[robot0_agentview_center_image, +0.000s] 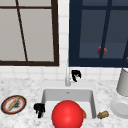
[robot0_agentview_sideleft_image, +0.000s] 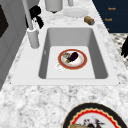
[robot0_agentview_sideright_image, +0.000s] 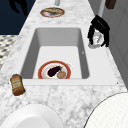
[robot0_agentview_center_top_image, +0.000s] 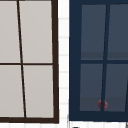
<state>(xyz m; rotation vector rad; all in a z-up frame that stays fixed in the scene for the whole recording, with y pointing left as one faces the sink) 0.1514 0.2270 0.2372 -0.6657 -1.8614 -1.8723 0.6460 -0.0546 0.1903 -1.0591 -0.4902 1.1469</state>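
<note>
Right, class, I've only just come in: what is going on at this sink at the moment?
The right robot hand hangs beside the faucet at the back of the sink, fingers curled near its base; contact is unclear. The left robot hand hovers at the sink's front left corner, holding nothing. A red-rimmed plate with an eggplant lies in the basin. Another plate with food sits on the left counter, a small brown bottle on the right.
</note>
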